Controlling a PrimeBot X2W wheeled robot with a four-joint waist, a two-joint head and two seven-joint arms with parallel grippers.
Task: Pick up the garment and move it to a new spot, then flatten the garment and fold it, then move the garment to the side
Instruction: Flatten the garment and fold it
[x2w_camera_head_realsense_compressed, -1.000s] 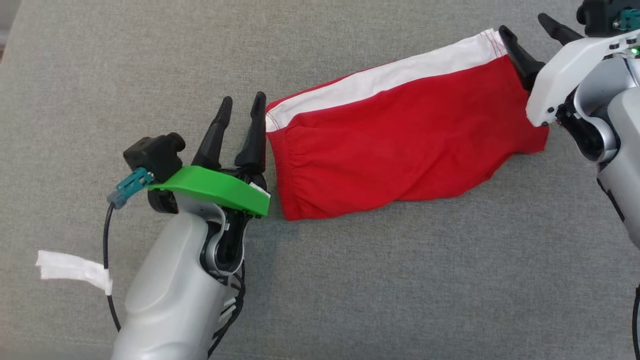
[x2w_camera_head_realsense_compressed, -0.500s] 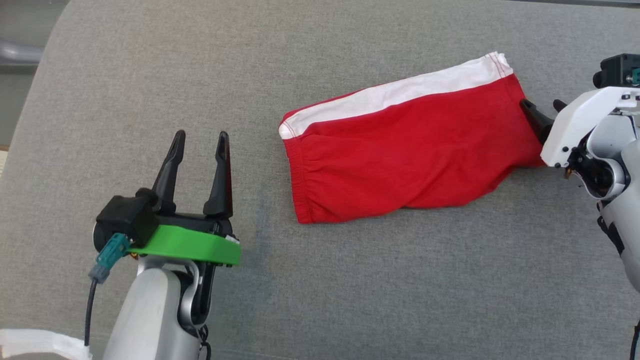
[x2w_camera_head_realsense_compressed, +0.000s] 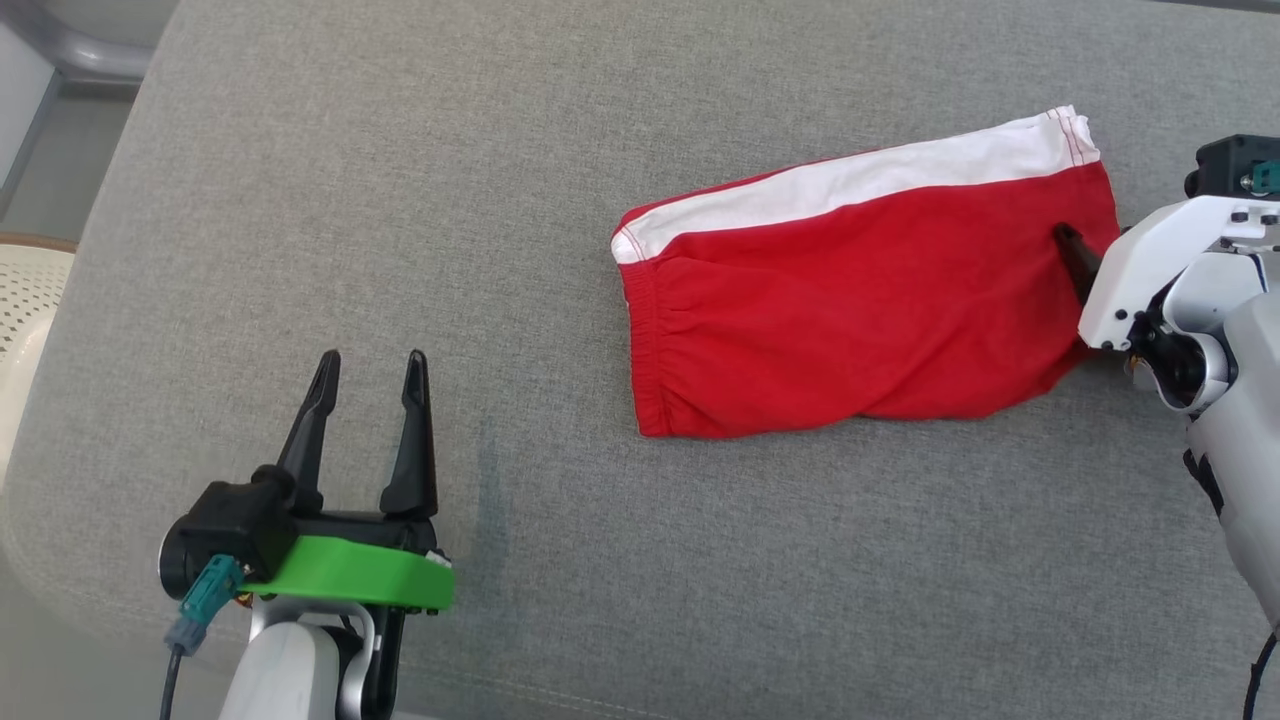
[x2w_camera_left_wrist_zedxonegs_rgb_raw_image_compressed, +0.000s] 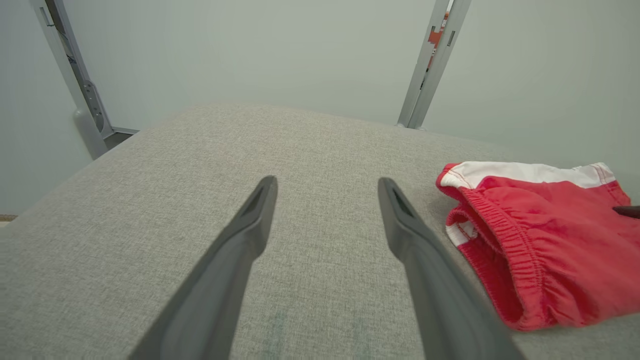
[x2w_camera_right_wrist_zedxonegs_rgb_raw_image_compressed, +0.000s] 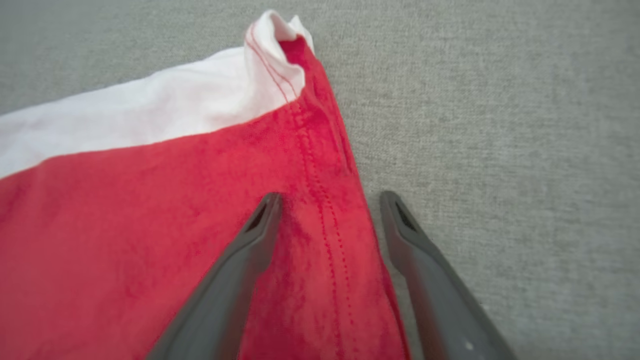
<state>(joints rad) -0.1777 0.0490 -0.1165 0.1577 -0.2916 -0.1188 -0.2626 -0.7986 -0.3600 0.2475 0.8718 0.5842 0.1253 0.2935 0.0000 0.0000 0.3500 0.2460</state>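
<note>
Close spread right tool (x2w_camera_right_wrist_zedxonegs_rgb_raw_image_compressed: 330, 196) on garment (x2w_camera_head_realsense_compressed: 860, 310) hem, both layers, then drag low; hold spread left tool (x2w_camera_head_realsense_compressed: 371, 357) clear.

Garment (x2w_camera_head_realsense_compressed: 860, 310): red shorts with a white side stripe and a gathered elastic waistband, folded into a flat, lightly wrinkled oblong, lying on the right half of the grey cushion (x2w_camera_head_realsense_compressed: 350, 200).
</note>
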